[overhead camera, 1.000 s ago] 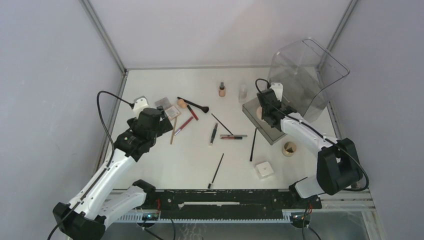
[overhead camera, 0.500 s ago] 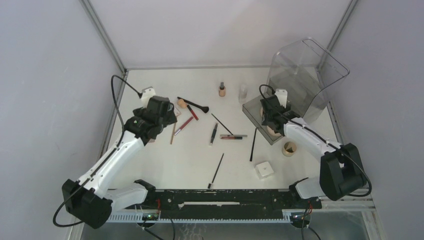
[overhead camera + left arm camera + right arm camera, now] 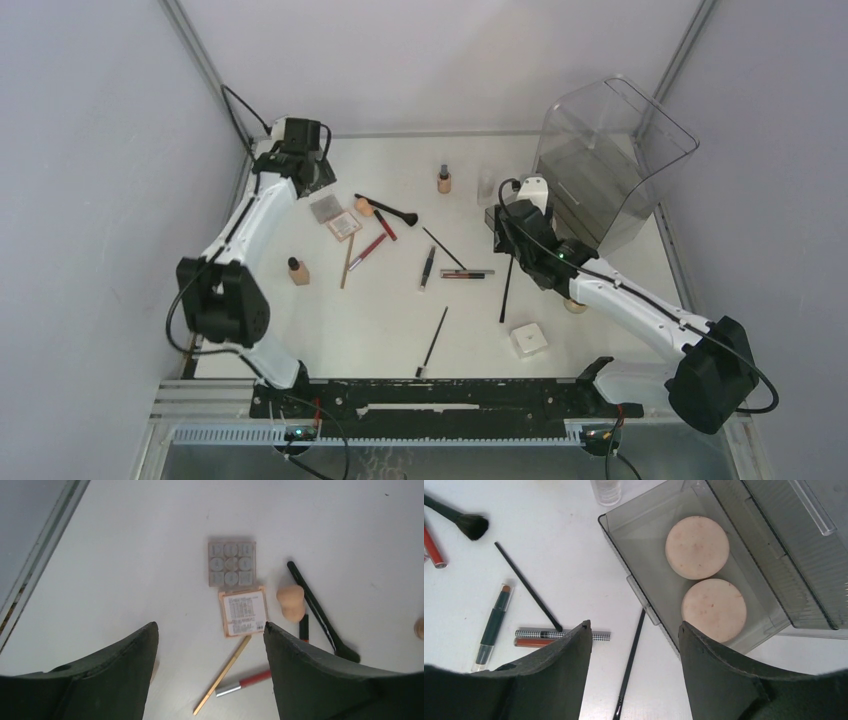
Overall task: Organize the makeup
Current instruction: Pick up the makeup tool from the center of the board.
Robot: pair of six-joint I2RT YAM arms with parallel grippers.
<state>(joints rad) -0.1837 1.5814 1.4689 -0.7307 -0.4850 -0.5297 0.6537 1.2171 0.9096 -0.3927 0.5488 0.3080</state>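
Observation:
The makeup lies scattered on the white table. My left gripper (image 3: 308, 178) hangs open and empty high over the back left corner. Below it lie a grey palette (image 3: 232, 563), a labelled tan compact (image 3: 243, 614), a beige sponge (image 3: 291, 601), a gold stick (image 3: 223, 674) and a red lip stick (image 3: 248, 682). My right gripper (image 3: 634, 627) is open and empty above a thin black brush (image 3: 630, 665), beside the grey drawer (image 3: 634, 555). Two round puffs (image 3: 697, 546) (image 3: 714, 609) lie in that drawer.
The clear bin (image 3: 610, 160) stands at the back right behind the drawer. A tan bottle (image 3: 297, 270) stands at the left, another (image 3: 444, 180) at the back beside a clear jar (image 3: 487, 185). A white box (image 3: 528, 339) and a black brush (image 3: 432, 340) lie near the front.
My right gripper opened, let a puff go into the drawer and drew back toward the drawer's front. The left arm swung off to the back left corner, uncovering the tan bottle.

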